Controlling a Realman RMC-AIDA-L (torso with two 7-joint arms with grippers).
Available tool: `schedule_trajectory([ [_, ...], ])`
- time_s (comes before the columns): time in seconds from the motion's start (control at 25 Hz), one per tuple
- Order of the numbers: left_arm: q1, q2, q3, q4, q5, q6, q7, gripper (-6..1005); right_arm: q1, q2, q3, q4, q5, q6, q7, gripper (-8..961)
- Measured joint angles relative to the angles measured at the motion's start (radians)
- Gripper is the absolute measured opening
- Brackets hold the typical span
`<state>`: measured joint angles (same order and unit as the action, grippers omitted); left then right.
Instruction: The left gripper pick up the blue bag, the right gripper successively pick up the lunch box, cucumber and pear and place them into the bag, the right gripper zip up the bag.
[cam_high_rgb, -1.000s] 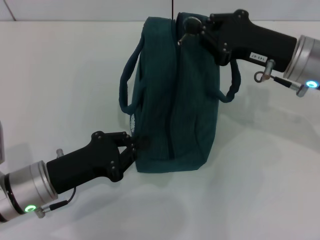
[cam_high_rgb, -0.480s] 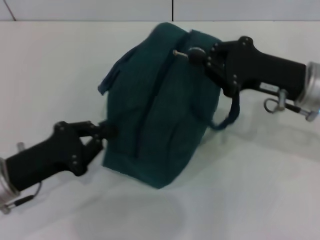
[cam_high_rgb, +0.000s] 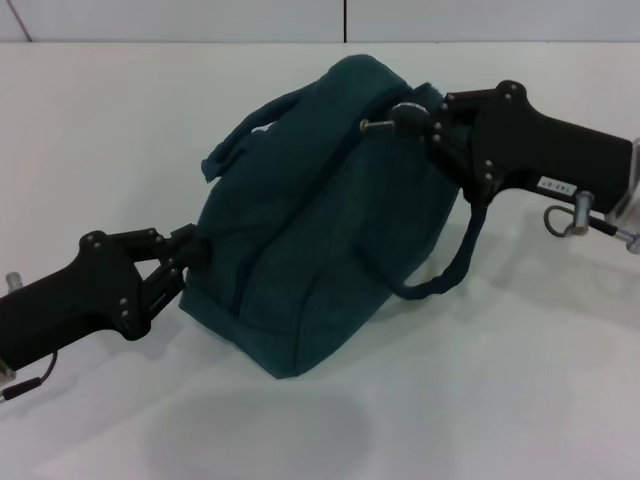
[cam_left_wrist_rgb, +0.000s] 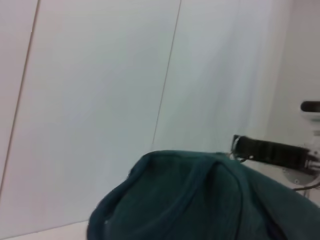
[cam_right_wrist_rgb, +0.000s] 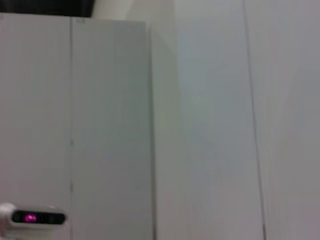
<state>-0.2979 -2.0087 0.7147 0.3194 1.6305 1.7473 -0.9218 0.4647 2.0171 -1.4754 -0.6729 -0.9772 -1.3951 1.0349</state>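
Desk (cam_high_rgb: 520, 400): white, carries all | bag (cam_high_rgb: 310, 230): closed, tilted, on desk centre, one handle hanging on its right side | right claw (cam_high_rgb: 400, 122): at bag's upper right edge, pinching the zipper pull | left claw (cam_high_rgb: 190, 255): at bag's lower left corner, fingers pressed onto the fabric edge.

you've got two matte black arms with screw-studded linkages: the right end effector (cam_high_rgb: 400, 120) carries a white label and silver wrist, the left end effector (cam_high_rgb: 185, 255) trails a thin cable.
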Motion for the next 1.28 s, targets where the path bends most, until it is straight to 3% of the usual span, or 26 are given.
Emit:
schedule_trajectory([
  [0.2, -0.012, -0.003, -0.004, 0.001, -0.007, 0.016, -0.022, 122, 0.005, 0.0, -0.005, 0.007, 0.0, 0.033, -0.006, 48],
  [0.44, -0.066, -0.015, 0.004, 0.025, 0.005, 0.07, -0.092, 285, 0.029, 0.002, -0.011, 0.057, -0.002, 0.025, -0.023, 49],
  [0.76, -0.119, -0.054, 0.005, 0.236, 0.086, 0.029, -0.436, 286, 0.024, 0.005, -0.017, 0.062, -0.002, 0.004, -0.036, 50],
  [0.92, -0.14, -0.055, 0.005, 0.255, 0.108, 0.013, -0.536, 278, 0.02, 0.005, -0.017, 0.064, 0.0, -0.001, -0.055, 50],
  [1.28, -0.145, -0.048, 0.005, 0.256, 0.146, 0.015, -0.542, 262, 0.019, 0.0, 0.02, 0.064, 0.008, -0.003, -0.059, 51],
])
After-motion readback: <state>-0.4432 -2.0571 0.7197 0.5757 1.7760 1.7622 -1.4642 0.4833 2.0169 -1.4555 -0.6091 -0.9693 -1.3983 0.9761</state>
